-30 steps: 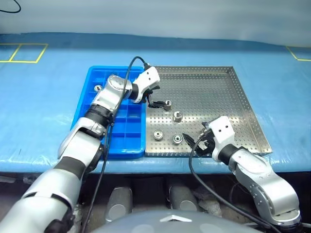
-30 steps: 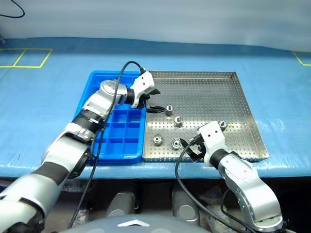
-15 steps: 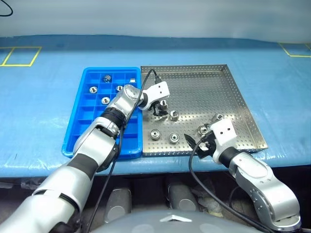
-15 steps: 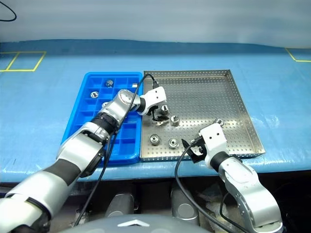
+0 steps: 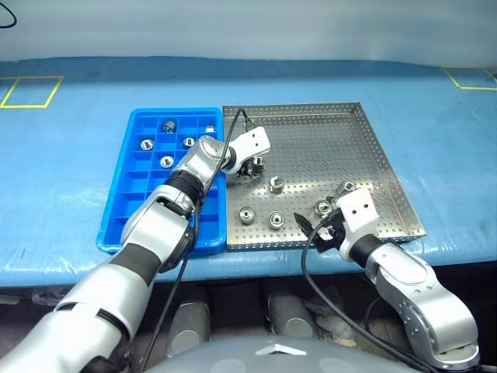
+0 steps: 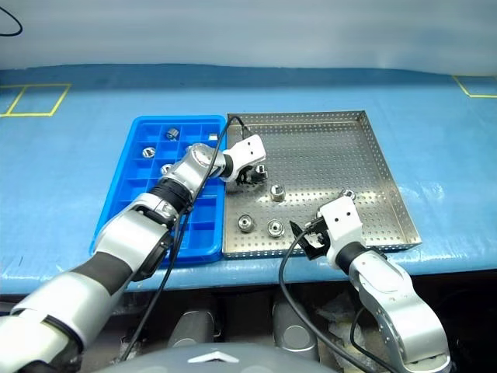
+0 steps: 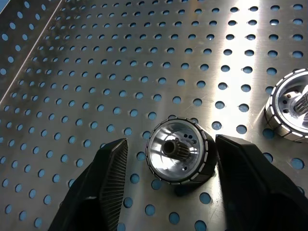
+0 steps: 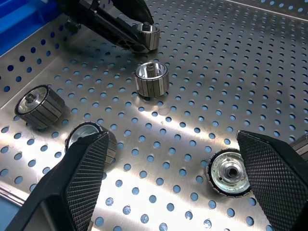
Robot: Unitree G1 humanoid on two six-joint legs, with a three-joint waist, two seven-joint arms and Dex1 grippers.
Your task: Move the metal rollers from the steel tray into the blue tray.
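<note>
Table [image 5: 70, 179]: covered in blue sheeting, with yellow tape marks at its far corners; it carries both trays side by side, touching.
Steel tray [image 5: 326, 128]: large, square, silver, perforated all over with a low raised rim; part of its near edge is cut off from view behind my right arm.
Blue tray [image 5: 124, 225]: bright blue plastic, gridded into small square compartments, narrower than the steel one; my left forearm crosses its near right part and hides several cells.
Metal rollers in the blue tray [image 5: 166, 162]: a few sit singly in far compartments; one there looks darker and is hard to make out.
Metal rollers in the steel tray [image 5: 276, 185]: short shiny cylinders with ribbed sides and a dark splined centre hole; loose ones stand on the perforated floor.
My left gripper [image 7: 167, 154]: jaws drawn in on either side of one roller [image 7: 179, 151] standing near the steel tray's left edge; one pad touches it, a narrow gap shows at the other.
My right gripper [image 8: 173, 178]: jaws spread wide, hovering over the tray's near edge, holding nothing.
</note>
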